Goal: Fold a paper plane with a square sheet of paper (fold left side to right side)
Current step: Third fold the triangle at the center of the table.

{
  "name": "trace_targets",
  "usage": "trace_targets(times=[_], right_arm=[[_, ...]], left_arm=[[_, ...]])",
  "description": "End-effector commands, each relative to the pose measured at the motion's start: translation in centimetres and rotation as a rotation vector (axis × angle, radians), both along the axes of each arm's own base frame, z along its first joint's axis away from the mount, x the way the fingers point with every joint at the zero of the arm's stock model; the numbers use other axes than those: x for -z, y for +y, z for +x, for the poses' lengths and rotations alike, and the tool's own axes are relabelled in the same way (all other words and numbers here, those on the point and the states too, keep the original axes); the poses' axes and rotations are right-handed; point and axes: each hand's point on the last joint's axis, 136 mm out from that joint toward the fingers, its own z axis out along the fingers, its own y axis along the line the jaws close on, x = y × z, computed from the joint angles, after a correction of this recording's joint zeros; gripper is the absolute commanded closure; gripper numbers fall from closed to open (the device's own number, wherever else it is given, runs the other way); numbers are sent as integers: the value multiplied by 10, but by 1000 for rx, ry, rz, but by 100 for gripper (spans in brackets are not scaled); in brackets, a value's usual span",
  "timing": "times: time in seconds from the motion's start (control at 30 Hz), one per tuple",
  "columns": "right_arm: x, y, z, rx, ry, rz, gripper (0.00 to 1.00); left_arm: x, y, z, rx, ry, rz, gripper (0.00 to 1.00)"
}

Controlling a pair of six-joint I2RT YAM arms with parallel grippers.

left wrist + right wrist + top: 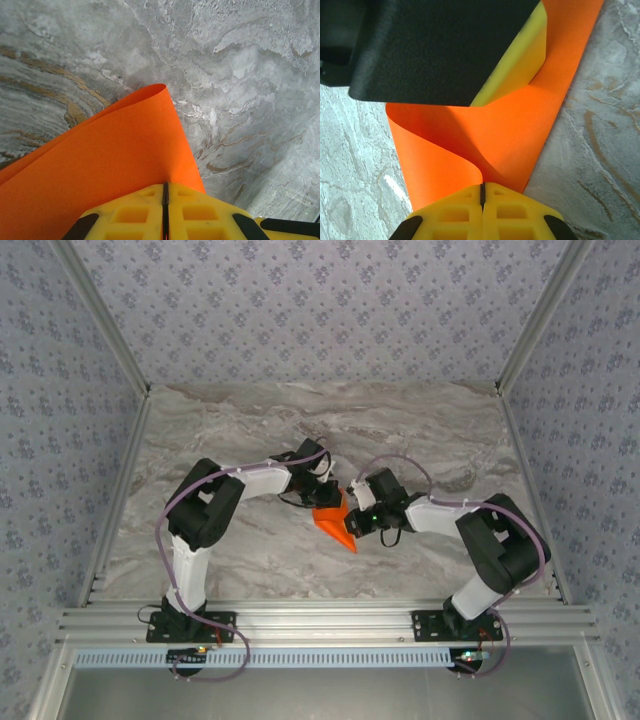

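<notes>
The sheet of paper [336, 525] is at the middle of the bench [250, 420], between the two arms. It is curled and narrows to a point aimed at the near edge. The left pincer [165, 186] is clamped on one edge of it, and the right pincer [482, 187] is also closed, pinching the other edge.

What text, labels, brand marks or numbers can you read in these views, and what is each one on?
No readable text in any view.
Bright orange sheet of paper: plain, no print on the faces that show.
Grey marbled tabletop: veining only.
Patterned wallpaper: small floral motifs, no letters.
Aluminium rail at the near edge: no label legible; any marking is too small to tell.
</notes>
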Motion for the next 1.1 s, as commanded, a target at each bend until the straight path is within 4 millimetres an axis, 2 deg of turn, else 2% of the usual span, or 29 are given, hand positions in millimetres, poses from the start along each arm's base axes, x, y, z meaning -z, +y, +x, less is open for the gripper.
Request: trace_targets(times=[0.0, 0.5, 0.83, 0.97, 1.07], right_arm=[[-2, 1, 6, 16, 16, 1, 100], [5, -3, 6, 26, 22, -33, 100], [24, -14, -5, 24, 65, -108, 100], [23, -13, -4, 26, 58, -110, 100], [14, -10, -2, 22, 40, -89, 100]], left_arm=[[25, 7, -14, 23, 32, 82, 92], [25, 7, -15, 26, 30, 82, 93], [24, 7, -15, 28, 27, 80, 93], [24, 7, -14, 28, 25, 79, 93], [25, 7, -15, 27, 27, 84, 93]])
